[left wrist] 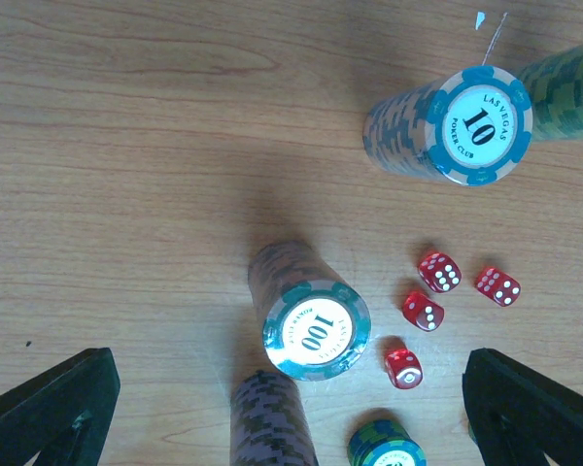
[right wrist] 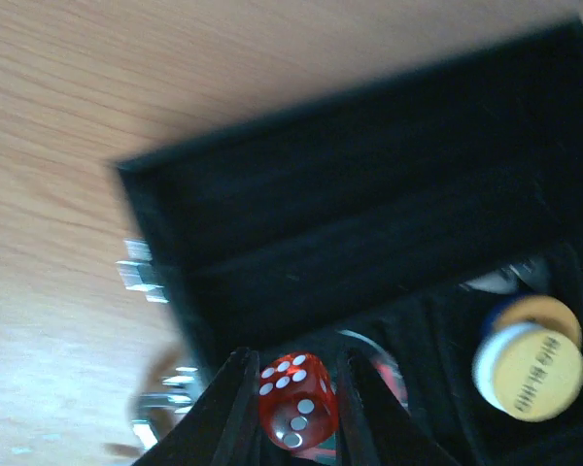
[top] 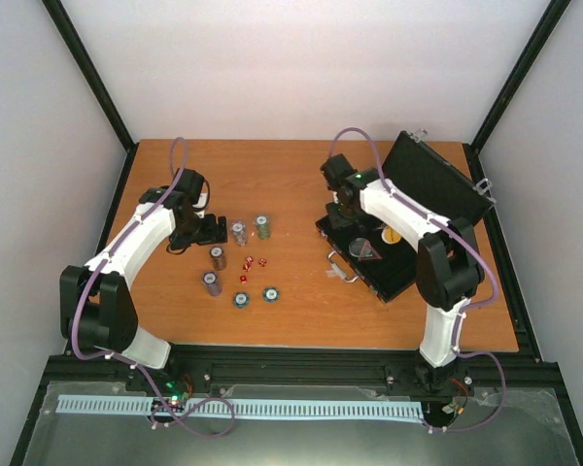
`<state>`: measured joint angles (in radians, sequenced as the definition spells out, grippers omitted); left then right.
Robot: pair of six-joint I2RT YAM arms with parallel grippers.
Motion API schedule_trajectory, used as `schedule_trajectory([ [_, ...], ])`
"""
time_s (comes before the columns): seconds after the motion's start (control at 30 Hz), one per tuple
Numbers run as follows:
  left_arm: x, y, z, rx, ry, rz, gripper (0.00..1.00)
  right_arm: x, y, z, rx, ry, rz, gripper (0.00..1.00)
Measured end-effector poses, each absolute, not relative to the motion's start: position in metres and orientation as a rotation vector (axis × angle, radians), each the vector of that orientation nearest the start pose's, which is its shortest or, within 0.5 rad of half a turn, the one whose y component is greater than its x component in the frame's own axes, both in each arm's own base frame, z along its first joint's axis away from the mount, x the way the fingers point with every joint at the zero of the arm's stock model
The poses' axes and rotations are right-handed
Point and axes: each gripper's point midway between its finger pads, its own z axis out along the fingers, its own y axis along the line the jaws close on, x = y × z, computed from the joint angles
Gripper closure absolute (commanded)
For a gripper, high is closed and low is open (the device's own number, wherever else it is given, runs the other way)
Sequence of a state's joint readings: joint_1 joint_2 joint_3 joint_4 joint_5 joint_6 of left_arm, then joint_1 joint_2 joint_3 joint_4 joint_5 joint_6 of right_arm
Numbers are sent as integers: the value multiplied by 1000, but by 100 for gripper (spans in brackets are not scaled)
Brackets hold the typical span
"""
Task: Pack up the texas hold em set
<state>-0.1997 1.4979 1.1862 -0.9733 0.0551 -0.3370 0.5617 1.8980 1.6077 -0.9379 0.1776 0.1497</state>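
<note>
Tabletop (top: 301, 165) holds four dice (left wrist: 424, 311); right pincer (right wrist: 296, 393) grips a fifth die (right wrist: 293, 406); left pincer (left wrist: 290, 408) gapes.

My top camera is looking down from behind my bases over the whole table (top: 301, 325), sharing the chip stacks (left wrist: 316, 330) and red dice (left wrist: 424, 311) with my close, downward-facing left wrist camera and the open case (right wrist: 350, 184) with my right one.

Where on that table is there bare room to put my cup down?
The far strip of the wooden table, between the back wall and the poker chip stacks, is bare. So is the near strip before the arm bases. Crowded: around the stacks and small red dice, and at the open black case, where the right gripper holds a red die.
</note>
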Motion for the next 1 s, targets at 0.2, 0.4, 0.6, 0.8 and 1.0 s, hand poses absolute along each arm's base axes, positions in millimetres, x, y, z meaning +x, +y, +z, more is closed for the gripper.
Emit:
schedule_trajectory([
  [0.2,313,-73,123,-186,2869,-186,0,391,143,90,-376,2809,-186,95],
  [0.4,313,-73,123,-186,2871,-186,0,391,126,77,-331,2830,-209,96],
  [0.6,314,-73,119,-188,2881,-183,0,391,117,68,-306,2841,-217,96],
  [0.8,314,-73,114,-189,2897,-177,0,393,105,56,-276,2867,-227,96],
  [1.0,314,-73,112,-190,2906,-174,0,389,105,46,-278,2891,-214,95],
])
